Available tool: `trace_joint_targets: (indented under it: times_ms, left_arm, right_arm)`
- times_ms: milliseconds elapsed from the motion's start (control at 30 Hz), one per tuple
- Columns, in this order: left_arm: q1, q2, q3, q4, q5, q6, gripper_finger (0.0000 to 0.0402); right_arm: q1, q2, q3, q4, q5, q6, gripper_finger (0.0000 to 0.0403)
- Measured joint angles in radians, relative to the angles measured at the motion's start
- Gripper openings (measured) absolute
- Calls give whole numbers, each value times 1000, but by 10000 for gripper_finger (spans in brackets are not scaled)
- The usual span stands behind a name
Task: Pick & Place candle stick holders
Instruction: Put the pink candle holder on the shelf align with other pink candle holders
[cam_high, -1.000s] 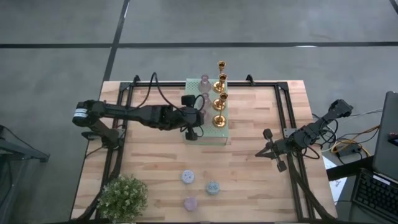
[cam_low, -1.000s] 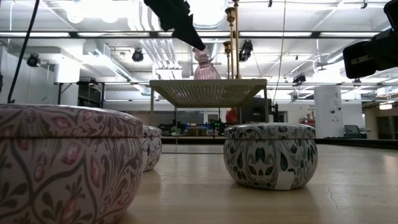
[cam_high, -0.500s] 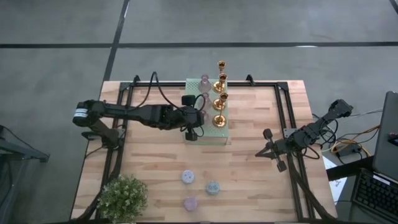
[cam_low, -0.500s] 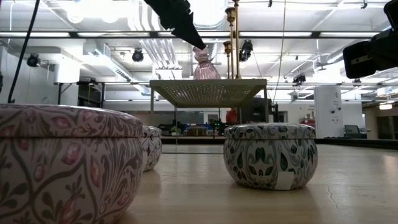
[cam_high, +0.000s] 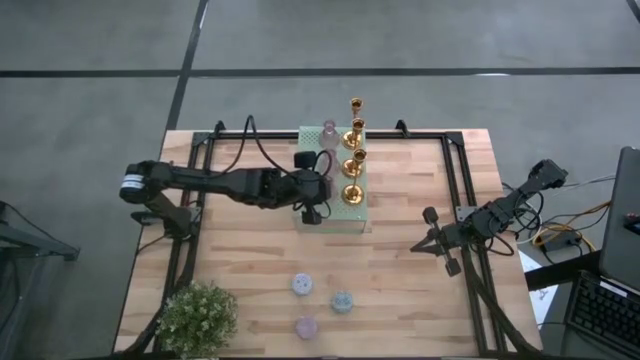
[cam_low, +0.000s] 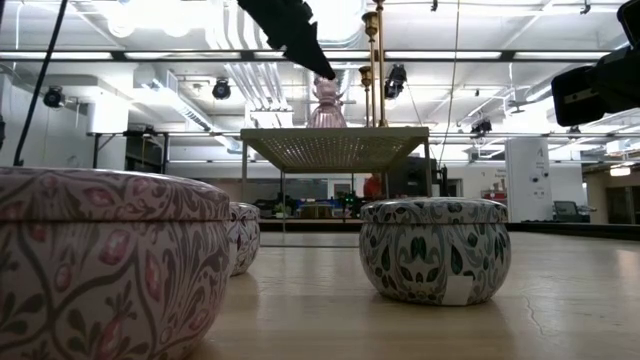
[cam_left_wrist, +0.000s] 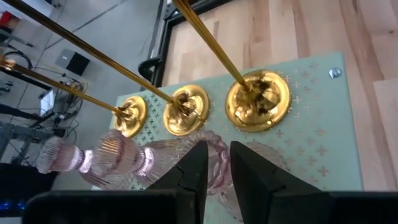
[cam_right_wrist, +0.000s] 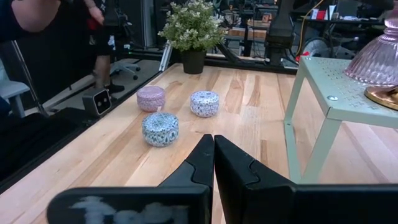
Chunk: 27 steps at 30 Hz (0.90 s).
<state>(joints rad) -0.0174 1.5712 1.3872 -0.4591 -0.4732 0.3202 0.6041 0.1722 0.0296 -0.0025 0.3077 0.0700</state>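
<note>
Three patterned tins (cam_right_wrist: 160, 129) sit lidded, contents unseen.

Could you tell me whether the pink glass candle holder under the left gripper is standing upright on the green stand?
Upright. The low view shows the pink glass holder standing straight on the green stand, with the left gripper just above its top.

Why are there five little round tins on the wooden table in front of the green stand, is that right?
Not quite: there are three, not five. The high view shows the three round tins on the wooden table in front of the green stand. The rest is right.
</note>
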Motion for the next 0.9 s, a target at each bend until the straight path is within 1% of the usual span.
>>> trace_joint_targets:
  times_ms: [167, 367, 500, 600, 800, 900]
  left_arm:
    - [0, -13, 2, 36, 0, -3, 71]
    - [2, -11, 2, 31, 5, -19, 71]
    - [5, -11, 1, 40, 33, -32, 71]
    - [5, -11, 1, 42, 35, -33, 71]
    - [-6, -49, 2, 14, 28, -45, 71]
    - [-9, -74, 0, -18, -4, -75, 71]
  right_arm:
    - [0, 0, 0, 0, 0, 0, 8]
    - [0, 0, 0, 0, 0, 0, 8]
    - [0, 0, 0, 0, 0, 0, 8]
    - [0, 0, 0, 0, 0, 0, 8]
    - [0, 0, 0, 0, 0, 0, 8]
    - [0, 0, 0, 0, 0, 0, 8]
